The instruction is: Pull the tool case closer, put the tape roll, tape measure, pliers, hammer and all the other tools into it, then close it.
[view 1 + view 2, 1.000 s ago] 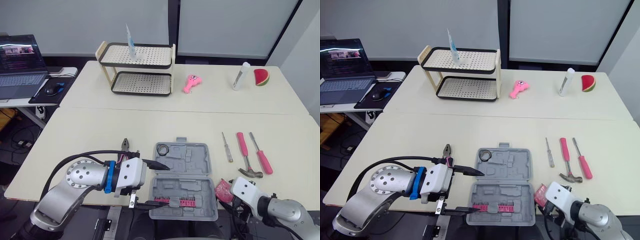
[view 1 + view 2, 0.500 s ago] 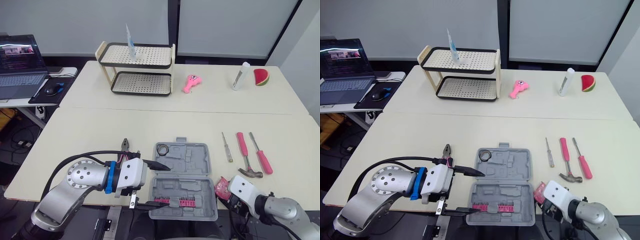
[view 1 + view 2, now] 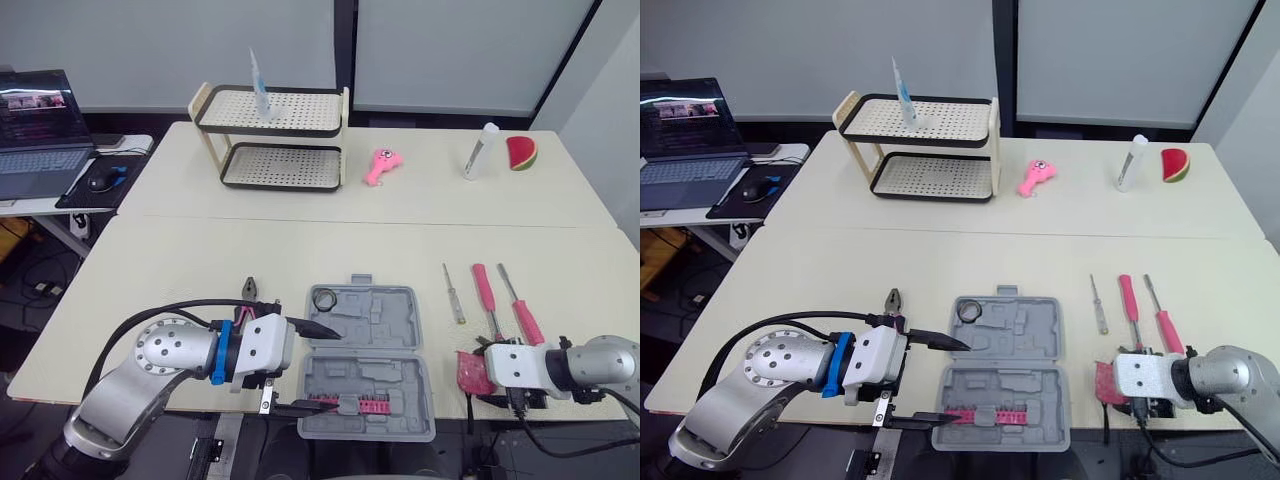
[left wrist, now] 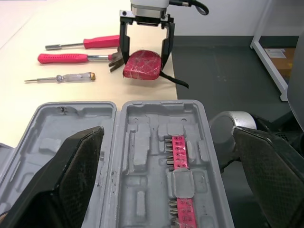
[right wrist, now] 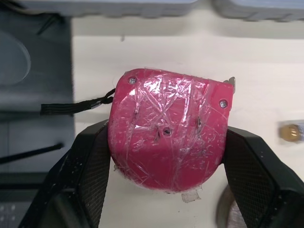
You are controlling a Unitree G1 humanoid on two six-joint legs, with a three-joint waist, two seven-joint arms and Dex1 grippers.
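The grey tool case (image 3: 365,360) lies open near the table's front edge, with a tape roll (image 3: 324,299) in its far half and pink bits (image 4: 179,156) in its near half. My left gripper (image 3: 335,370) is open, its fingers (image 4: 80,166) spread over the case's left side. Pliers (image 3: 250,290) lie just behind that arm. Right of the case, my right gripper (image 4: 145,61) is shut on the pink tape measure (image 5: 168,140), which sits at the table edge (image 3: 470,372). The hammer (image 3: 488,305) lies beyond it between two screwdrivers (image 3: 454,293) (image 3: 520,312).
A two-tier rack (image 3: 275,140) stands at the back left. A pink toy (image 3: 380,165), a white bottle (image 3: 480,150) and a watermelon slice (image 3: 521,152) lie on the far table. A laptop (image 3: 35,130) is on a side desk at the left.
My right arm has swung out to the right and now reaches in from the side. The tape measure has shifted a little right with it. The left arm has not moved.
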